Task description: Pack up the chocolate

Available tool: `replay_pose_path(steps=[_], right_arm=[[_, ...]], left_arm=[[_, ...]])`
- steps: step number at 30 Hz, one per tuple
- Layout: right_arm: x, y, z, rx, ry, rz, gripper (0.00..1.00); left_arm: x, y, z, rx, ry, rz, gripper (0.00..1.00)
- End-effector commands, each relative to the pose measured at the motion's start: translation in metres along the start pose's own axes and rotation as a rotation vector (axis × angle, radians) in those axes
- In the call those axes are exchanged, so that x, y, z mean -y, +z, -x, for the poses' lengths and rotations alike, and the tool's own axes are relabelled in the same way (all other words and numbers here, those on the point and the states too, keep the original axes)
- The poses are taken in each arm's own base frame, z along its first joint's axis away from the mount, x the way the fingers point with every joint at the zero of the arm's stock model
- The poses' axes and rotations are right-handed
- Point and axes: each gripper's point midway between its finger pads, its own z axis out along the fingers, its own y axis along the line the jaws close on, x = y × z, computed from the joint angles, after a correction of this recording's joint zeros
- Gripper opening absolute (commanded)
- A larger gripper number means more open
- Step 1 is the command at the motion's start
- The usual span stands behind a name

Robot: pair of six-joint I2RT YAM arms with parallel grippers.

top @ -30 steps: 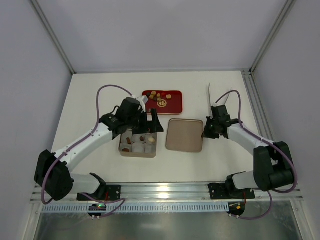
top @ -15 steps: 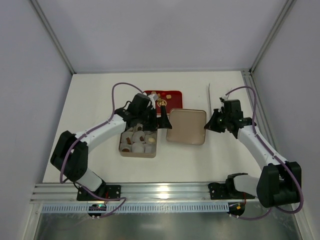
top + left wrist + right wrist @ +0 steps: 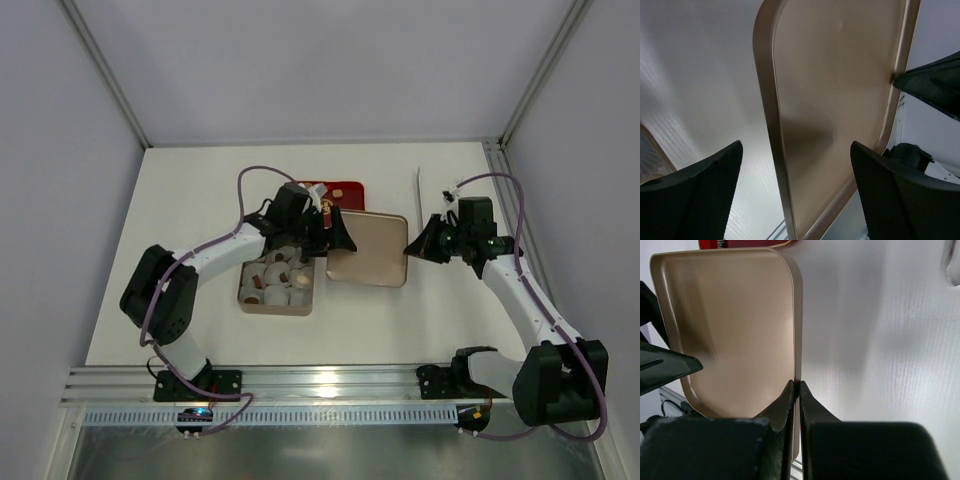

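White table point(image 3: 180, 200) inside a grey-walled enclosure, arm bases at the bottom of the frame. Top view: tan tin point(image 3: 262, 305) left of centre, filled with white paper cups point(image 3: 298, 297); the chocolate point(image 3: 283, 263) shows as small brown pieces among the cups. Red tray point(image 3: 345, 188) above the tin is partly covered by the left arm and the lid, but small pieces can be seen on it. Tan lid point(image 3: 370, 250) sits right of the tin, its upper left corner overlapping the tray. The right gripper point(image 3: 412, 248) is at its right edge and the left gripper point(image 3: 340, 237) at its left edge. Left wrist view: lid point(image 3: 840, 100) fills the centre and seems raised off the table. The left fingers point(image 3: 695, 195) stand wide apart, straddling the near rim without touching it. Right wrist view: right gripper point(image 3: 796, 386), bottom centre, has its fingers pressed together on the lid's thin rim. Judgement: the step in hand is closing the tin, with the lid held on one side only. The next move calls for the left fingers to pinch the near rim, then for both arms to carry the lid level over the tin and lower it square onto the corners.
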Motion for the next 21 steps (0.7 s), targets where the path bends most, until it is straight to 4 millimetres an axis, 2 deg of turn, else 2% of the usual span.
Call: replay_pose_path(steps=[1, 8, 9, 11, 12, 13, 14, 15, 17, 19, 20, 21], right_arm=[[-0.034, -0.012, 0.016, 0.046, -0.002, 0.138, 0.04], [-0.036, -0.012, 0.013, 0.047, 0.011, 0.163, 0.04], [-0.035, -0.012, 0.013, 0.048, 0.011, 0.162, 0.04], [-0.036, -0.013, 0.013, 0.052, 0.007, 0.164, 0.04], [-0.036, -0.012, 0.013, 0.052, 0.004, 0.161, 0.04], [-0.036, -0.013, 0.015, 0.059, 0.000, 0.160, 0.04], [-0.035, -0.013, 0.015, 0.062, -0.003, 0.154, 0.04], [-0.034, -0.013, 0.015, 0.066, -0.007, 0.149, 0.04], [-0.033, -0.013, 0.016, 0.072, -0.023, 0.139, 0.07], [-0.030, -0.014, 0.019, 0.087, -0.042, 0.112, 0.18], [-0.030, -0.016, 0.020, 0.102, -0.073, 0.100, 0.28], [-0.023, -0.017, 0.027, 0.142, -0.096, 0.044, 0.34]], left_arm=[[0.041, -0.002, 0.019, 0.043, 0.006, -0.151, 0.84], [0.061, -0.006, 0.023, 0.037, -0.031, -0.244, 0.58], [0.063, -0.007, 0.023, 0.034, -0.038, -0.251, 0.50], [0.066, -0.009, 0.022, 0.026, -0.042, -0.263, 0.40], [0.068, -0.010, 0.022, 0.023, -0.048, -0.268, 0.28], [0.069, -0.011, 0.021, 0.016, -0.049, -0.275, 0.21], [0.069, -0.011, 0.020, 0.013, -0.054, -0.275, 0.07], [0.069, -0.011, 0.019, 0.009, -0.064, -0.276, 0.00], [0.069, -0.011, 0.018, 0.000, -0.077, -0.279, 0.00], [0.069, -0.013, 0.018, -0.010, -0.104, -0.280, 0.00], [0.067, -0.015, 0.017, -0.022, -0.124, -0.276, 0.00], [0.065, -0.016, 0.017, -0.030, -0.139, -0.271, 0.00]])
